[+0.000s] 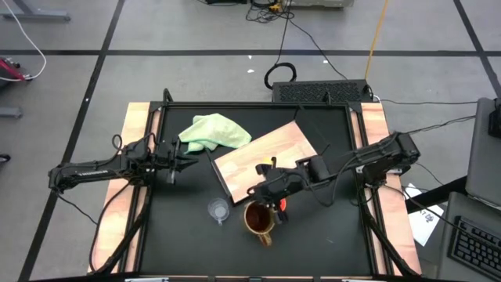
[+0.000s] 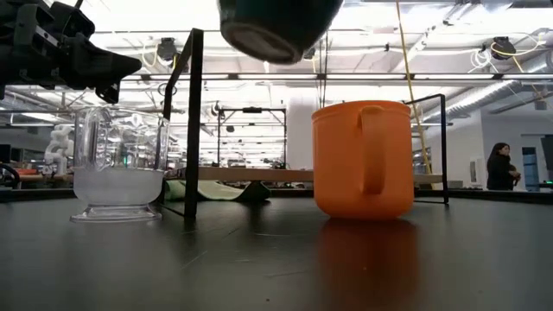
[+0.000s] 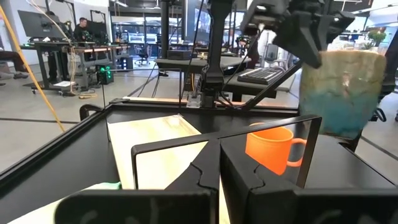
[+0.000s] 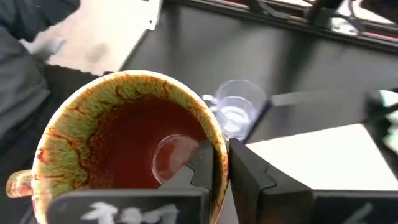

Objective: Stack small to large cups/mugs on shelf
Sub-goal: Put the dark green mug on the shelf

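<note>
Above the table's near middle, the right gripper (image 1: 266, 205) pinches the rim of the tan-brown mug (image 1: 259, 219), lifted. The shelf (image 1: 266, 160) lies just behind it, probably the orange cup (image 2: 361, 160) underneath. The left gripper (image 1: 174, 160) waits closed.

A crumpled pale green cloth (image 1: 213, 131) lies on the black table (image 1: 180, 235) near its far left, a black keyboard (image 1: 322, 92) sits beyond the far edge, and a person (image 2: 500, 167) stands in the background.
</note>
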Robot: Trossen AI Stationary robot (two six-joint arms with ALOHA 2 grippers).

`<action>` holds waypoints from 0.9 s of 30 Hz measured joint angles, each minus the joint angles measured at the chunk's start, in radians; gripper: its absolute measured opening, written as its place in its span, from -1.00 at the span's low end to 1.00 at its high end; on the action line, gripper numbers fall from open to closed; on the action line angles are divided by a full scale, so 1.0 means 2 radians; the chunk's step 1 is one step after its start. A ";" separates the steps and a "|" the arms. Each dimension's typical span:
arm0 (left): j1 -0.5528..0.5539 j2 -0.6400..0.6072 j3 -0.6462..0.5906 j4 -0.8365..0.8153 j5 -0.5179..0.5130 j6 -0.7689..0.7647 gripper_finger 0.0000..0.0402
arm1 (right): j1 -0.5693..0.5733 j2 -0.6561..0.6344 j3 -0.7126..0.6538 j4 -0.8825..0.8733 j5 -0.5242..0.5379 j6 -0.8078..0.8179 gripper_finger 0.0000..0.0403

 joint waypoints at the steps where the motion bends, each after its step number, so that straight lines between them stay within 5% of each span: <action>1: 0.000 0.000 0.000 0.000 0.000 0.000 -0.94 | -0.002 -0.004 0.000 0.001 0.002 -0.002 -0.91; 13: 0.000 0.000 0.000 0.000 0.000 0.000 -0.94 | -0.075 -0.048 0.000 -0.009 0.020 -0.025 -0.91; 27: 0.000 0.000 0.000 0.001 0.000 0.019 -0.94 | -0.228 -0.044 0.000 -0.029 -0.120 -0.046 -0.91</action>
